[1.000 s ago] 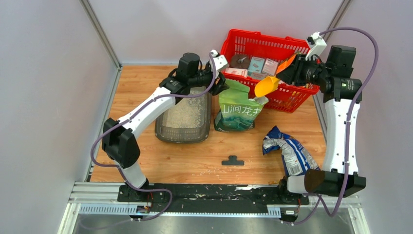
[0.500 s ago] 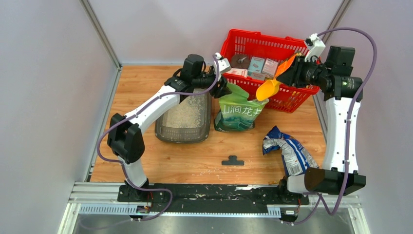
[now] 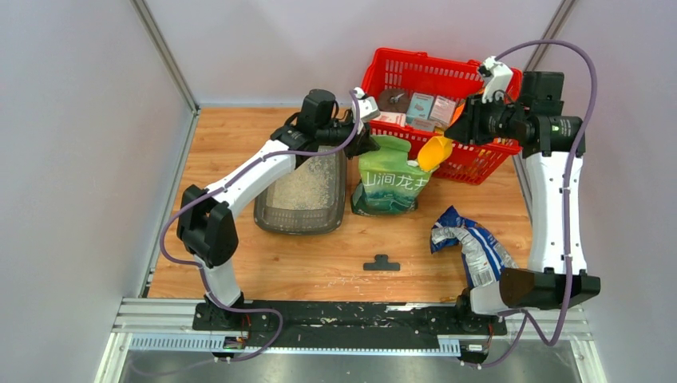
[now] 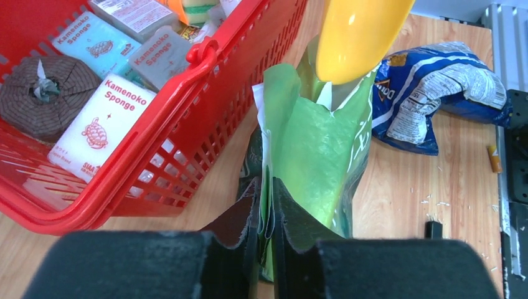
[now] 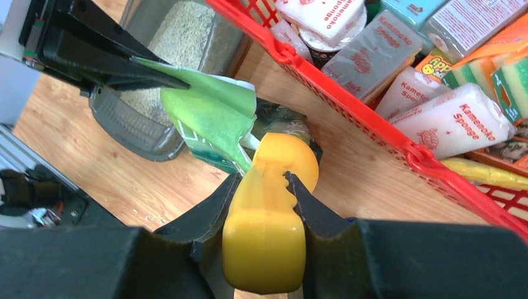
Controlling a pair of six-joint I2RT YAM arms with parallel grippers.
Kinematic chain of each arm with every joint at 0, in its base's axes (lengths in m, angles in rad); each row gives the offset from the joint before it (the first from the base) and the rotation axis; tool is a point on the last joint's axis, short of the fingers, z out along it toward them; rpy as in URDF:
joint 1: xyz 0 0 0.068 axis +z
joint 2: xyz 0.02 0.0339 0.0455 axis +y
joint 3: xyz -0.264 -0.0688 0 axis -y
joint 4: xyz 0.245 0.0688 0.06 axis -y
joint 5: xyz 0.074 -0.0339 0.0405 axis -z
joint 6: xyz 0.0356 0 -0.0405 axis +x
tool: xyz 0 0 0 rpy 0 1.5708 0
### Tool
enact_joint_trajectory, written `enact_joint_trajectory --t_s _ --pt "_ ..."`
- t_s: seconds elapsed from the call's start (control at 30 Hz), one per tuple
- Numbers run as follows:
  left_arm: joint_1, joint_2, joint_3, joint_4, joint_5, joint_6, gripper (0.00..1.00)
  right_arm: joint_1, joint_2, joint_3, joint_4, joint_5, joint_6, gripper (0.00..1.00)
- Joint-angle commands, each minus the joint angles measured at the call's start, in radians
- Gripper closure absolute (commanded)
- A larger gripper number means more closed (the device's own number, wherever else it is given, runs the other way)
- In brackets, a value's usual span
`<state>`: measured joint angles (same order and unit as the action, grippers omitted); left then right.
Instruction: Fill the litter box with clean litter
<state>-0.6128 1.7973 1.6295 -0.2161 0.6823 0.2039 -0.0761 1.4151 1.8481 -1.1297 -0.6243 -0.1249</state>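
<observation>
Green bag (image 3: 391, 183); yellow scoop (image 3: 435, 152); red basket (image 3: 415, 57); dark grey litter box (image 3: 299, 227); beige litter (image 3: 307, 182).

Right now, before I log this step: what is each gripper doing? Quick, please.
Left gripper: closed, pinching the top edge of the green bag.
Right gripper: closed on the handle of the yellow scoop.

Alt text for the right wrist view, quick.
The right gripper clamps a yellow plastic scoop, bowl at the mouth of a green plastic bag whose top edge the left gripper pinches. Behind: a dark grey plastic litter box holding pale beige litter, and a red plastic basket of sponges.
</observation>
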Motion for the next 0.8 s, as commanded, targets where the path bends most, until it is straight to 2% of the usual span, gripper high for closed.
enact_joint_trajectory --t_s 0.0,0.07,0.27,0.4,0.57,0.77 --pt "-0.004 -0.042 0.049 -0.002 0.055 0.012 0.94 0.071 0.019 0.063 -0.070 0.046 -0.114 1.00" --pt "-0.004 -0.045 0.050 -0.008 0.068 0.008 1.00 0.117 0.036 0.079 -0.111 0.093 -0.172 1.00" --pt "-0.004 -0.116 -0.002 0.059 0.070 -0.058 1.00 0.168 0.074 0.117 -0.203 0.118 -0.235 1.00" --pt "-0.002 -0.196 -0.080 0.127 0.020 -0.099 1.00 0.168 0.091 0.180 -0.248 0.071 -0.283 1.00" --pt "-0.004 -0.236 -0.137 0.144 -0.020 -0.113 1.00 0.168 0.038 0.195 -0.232 -0.004 -0.355 1.00" --pt "-0.004 -0.257 -0.174 0.193 -0.041 -0.156 1.00 0.171 0.050 0.162 -0.363 -0.094 -0.472 1.00"
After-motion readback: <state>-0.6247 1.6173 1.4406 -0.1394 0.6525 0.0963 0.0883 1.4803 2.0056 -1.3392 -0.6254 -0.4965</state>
